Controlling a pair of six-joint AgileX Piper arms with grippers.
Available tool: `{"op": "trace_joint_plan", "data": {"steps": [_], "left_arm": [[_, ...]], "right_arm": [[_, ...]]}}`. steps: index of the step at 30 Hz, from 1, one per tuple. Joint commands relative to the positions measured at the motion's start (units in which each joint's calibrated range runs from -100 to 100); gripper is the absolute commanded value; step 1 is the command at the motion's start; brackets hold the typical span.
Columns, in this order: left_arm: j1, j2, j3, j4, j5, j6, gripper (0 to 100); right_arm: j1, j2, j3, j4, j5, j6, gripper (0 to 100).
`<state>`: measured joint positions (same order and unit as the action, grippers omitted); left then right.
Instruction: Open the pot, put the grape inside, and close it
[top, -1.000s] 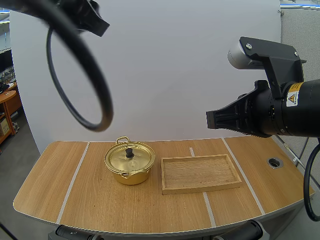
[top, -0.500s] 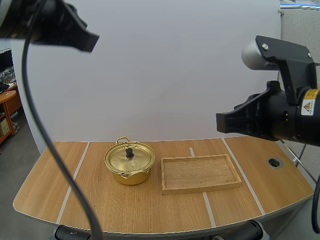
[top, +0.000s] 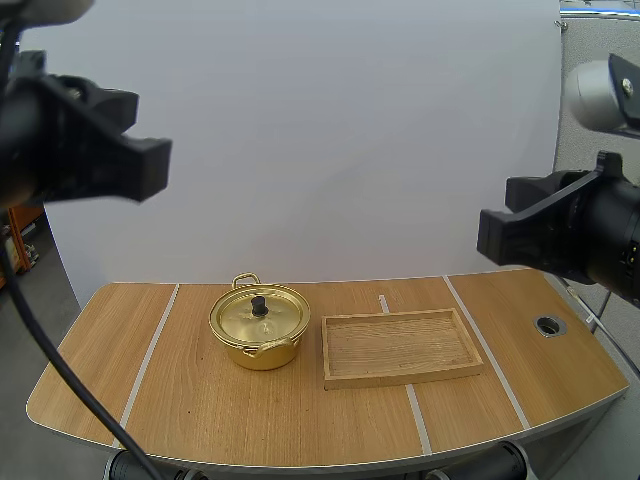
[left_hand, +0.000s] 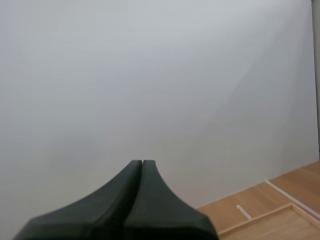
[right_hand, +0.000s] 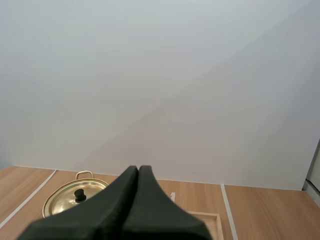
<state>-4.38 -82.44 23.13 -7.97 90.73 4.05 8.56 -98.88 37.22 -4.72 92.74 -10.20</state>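
Pot (top: 262, 352), lid (top: 245, 318) on, beside wooden tray (top: 400, 345); left claw (left_hand: 142, 163) and right claw (right_hand: 138, 169) both clenched empty

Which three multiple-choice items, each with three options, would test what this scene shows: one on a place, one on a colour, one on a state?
1. Where does the wooden tray lie in the high view?
A. to the right of the pot
B. on top of the pot
C. to the left of the pot

2. What colour is the pot?
A. red
B. gold
C. blue

3. In what state is the pot?
A. closed, with the lid on it
B. open, with the lid in the wooden tray
C. open, with the lid leaning against it

Answers: 1 A, the wooden tray lies beside the pot on its right, apart from it; 2 B, the pot shines gold; 3 A, the lid sits flat on the pot.
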Motion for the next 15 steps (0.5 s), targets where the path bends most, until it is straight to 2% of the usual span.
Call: {"op": "trace_joint_plan", "data": {"steps": [1, 10, 15], "left_arm": [[-0.10, -13.1, 8.4, -1.2, -13.4, -4.3, 0], [-0.10, -17.6, 16.8, 2.0, -18.4, -4.3, 0], [-0.10, -17.6, 24.2, 2.7, -30.3, -4.3, 0]], "right_arm": [[-3.0, -1.1, -0.1, 2.8, -3.1, 0.2, 0], [-4.8, -1.1, 0.5, 3.2, -9.6, 0.2, 0], [-5.1, -1.1, 7.5, 3.2, -16.9, 0.2, 0]]}}
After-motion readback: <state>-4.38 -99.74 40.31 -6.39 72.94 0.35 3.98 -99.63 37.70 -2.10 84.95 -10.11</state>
